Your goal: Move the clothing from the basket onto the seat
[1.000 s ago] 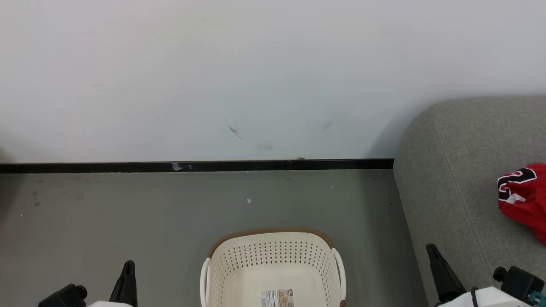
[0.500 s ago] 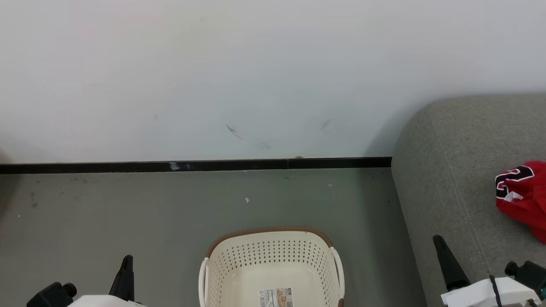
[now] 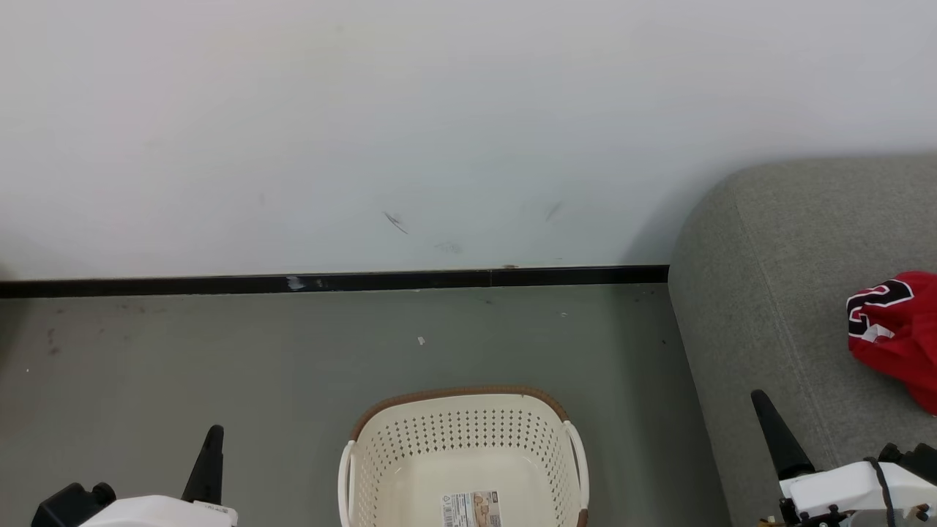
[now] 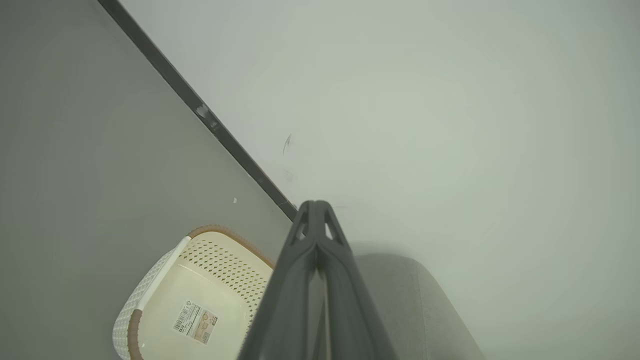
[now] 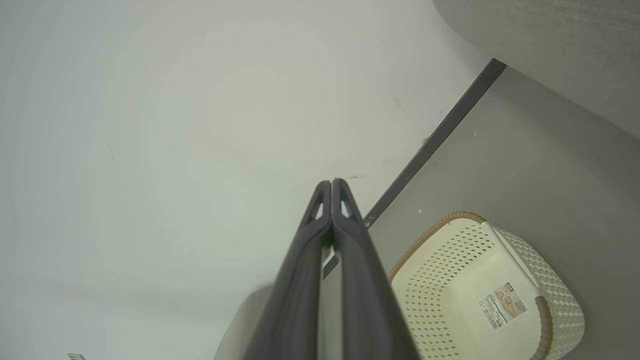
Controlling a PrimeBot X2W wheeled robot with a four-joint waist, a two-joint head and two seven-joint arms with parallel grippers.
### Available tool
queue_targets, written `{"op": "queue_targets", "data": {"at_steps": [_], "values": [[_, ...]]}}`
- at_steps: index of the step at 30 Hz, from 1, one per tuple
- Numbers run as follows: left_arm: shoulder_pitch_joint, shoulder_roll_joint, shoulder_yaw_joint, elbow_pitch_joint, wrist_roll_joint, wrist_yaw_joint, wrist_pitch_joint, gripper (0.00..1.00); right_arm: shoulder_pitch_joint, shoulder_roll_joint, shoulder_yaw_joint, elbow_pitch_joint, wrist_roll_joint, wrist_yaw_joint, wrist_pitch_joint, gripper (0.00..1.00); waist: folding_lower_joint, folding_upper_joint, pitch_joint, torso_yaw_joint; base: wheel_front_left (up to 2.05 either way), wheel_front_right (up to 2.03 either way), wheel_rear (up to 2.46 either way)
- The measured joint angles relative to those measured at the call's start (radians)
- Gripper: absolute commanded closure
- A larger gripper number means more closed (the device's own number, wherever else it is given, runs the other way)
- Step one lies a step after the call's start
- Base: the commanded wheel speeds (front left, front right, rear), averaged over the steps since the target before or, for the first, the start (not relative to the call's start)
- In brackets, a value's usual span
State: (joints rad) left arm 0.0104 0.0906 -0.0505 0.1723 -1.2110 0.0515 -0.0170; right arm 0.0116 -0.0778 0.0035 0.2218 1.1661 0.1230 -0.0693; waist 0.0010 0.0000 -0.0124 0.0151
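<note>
Head view shows us the red clothing [image 3: 897, 340] lying on the grey seat [image 3: 761, 293], well apart from the basket [image 3: 457, 439] on the floor [image 3: 219, 351]. Our left tool [image 4: 315, 206] and right tool [image 5: 331, 183] are both pressed together.

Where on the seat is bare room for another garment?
The seat is bare from its rounded left edge across to the red jersey, which crowds the right side. The basket holds only its paper label. The floor between basket and black baseboard is also bare.
</note>
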Motion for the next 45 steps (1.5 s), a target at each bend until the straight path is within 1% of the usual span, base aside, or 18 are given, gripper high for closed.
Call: {"op": "queue_targets", "data": {"at_steps": [7,9,23,30,33,45], "values": [[-0.007,-0.009,0.025,0.005,-0.088,-0.023,0.027,1.0,-0.017,-0.008,-0.007,0.011,0.116,0.0,0.018,1.0,-0.0002,0.0001,0.003,-0.003,0.0,0.0,0.0],[-0.011,-0.015,0.035,0.007,-0.127,-0.035,0.035,1.0,-0.022,-0.014,-0.011,0.012,0.167,0.0,0.027,1.0,-0.0003,0.0001,0.004,-0.005,0.0,0.0,0.0],[-0.035,-0.032,0.083,0.016,-0.305,-0.082,0.081,1.0,-0.054,-0.025,-0.02,0.028,0.396,0.0,0.062,1.0,-0.0005,0.0,0.01,-0.012,0.0,0.0,0.0],[-0.046,-0.042,0.108,0.022,-0.392,-0.113,0.105,1.0,-0.064,-0.033,-0.023,0.038,0.512,0.0,0.081,1.0,-0.0004,0.0001,0.012,-0.015,0.0,0.0,0.0],[-0.046,-0.046,0.111,0.024,-0.408,-0.119,0.105,1.0,-0.072,-0.035,-0.023,0.04,0.533,0.0,0.083,1.0,-0.0004,0.0001,0.012,-0.015,0.0,0.0,0.0],[-0.051,-0.046,0.113,0.03,-0.408,-0.122,0.108,1.0,-0.079,-0.035,-0.023,0.041,0.533,0.0,0.084,1.0,-0.0006,0.0,0.012,-0.015,0.0,0.0,0.0]]}}
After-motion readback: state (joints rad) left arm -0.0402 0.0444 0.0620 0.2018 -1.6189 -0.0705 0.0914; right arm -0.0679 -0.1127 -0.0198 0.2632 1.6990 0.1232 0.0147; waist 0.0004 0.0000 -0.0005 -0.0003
